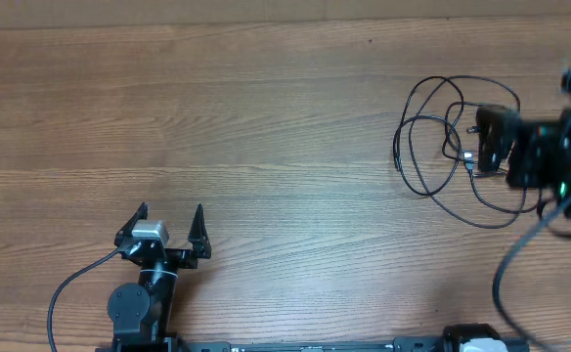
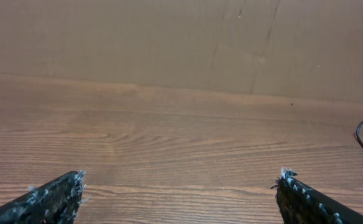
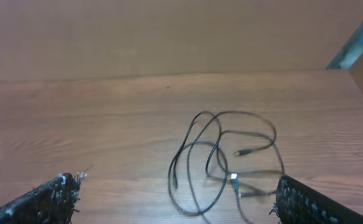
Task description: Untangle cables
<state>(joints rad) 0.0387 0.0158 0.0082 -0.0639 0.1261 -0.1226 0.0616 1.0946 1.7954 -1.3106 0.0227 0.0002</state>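
Cables (image 1: 440, 137), thin, black and flexible, are seen lying on the right side of the broad brown wood-grain table (image 1: 266, 117), towards its far edge. They are spread in several loose loops that cross over one another near the middle of the bundle. A plain tan board wall (image 2: 169, 37) is seen standing along the far edge of the table.

The black right gripper (image 1: 483, 139) is held over the right part of the loops, pointing towards the table's far edge. Its jaws are spread wide and nothing is gripped between them; whether a cable is touched cannot be told. In the right wrist view the loops are framed between the two fingers and just ahead of them.

The black left gripper (image 1: 170, 210) is placed near the front left of the table, well apart from the bundle, with its jaws also spread wide over bare wood.

A small silver-tipped plug end (image 3: 234, 178) is seen inside the loops, and a second plug end (image 3: 247, 151) lies near it.
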